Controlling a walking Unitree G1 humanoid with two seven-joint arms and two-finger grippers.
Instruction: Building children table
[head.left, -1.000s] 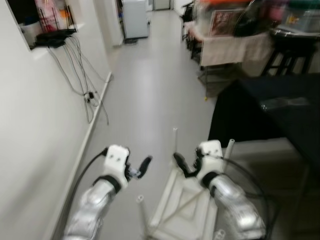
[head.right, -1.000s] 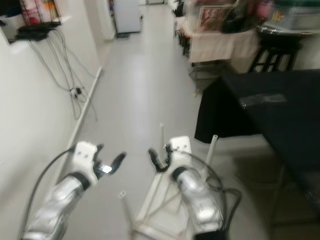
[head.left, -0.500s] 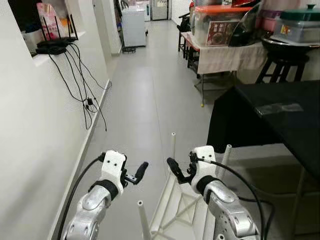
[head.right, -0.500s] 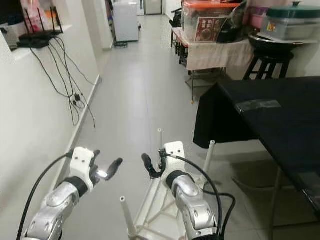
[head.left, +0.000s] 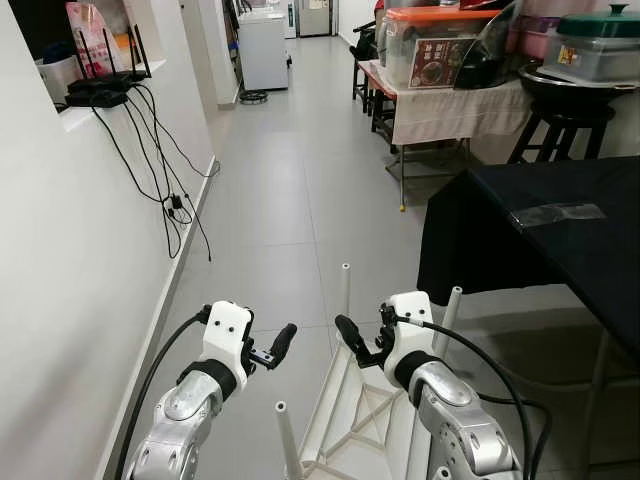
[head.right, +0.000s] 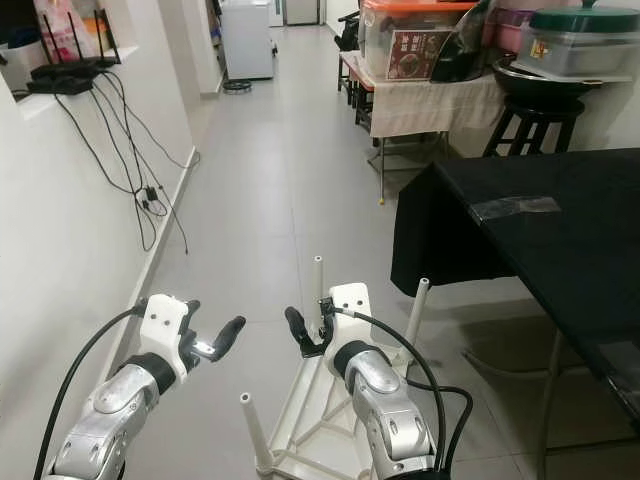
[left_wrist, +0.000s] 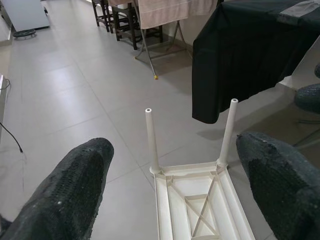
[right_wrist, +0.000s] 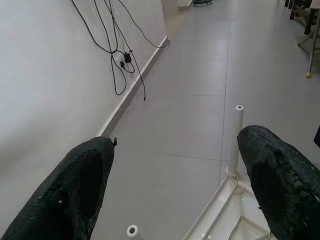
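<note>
Grey tiled floor (head.left: 290, 190) runs up the frame's middle, black cables (head.left: 165, 190) on the white wall at left, a black-draped table (head.left: 560, 230) at right. At lower centre the upturned white plastic children's table (head.left: 365, 420) lies legs-up between left gripper (head.left: 268, 350) and right gripper (head.left: 362, 343), both spread wide, holding nothing

The near end of the upturned white table (head.left: 365, 420) runs off the bottom edge of the head views, and the right arm (head.left: 455, 425) covers part of its underside. The black-draped table (head.right: 540, 230) is cut by the right edge. Labels on the storage boxes (head.left: 440, 50) are too small to read.
</note>
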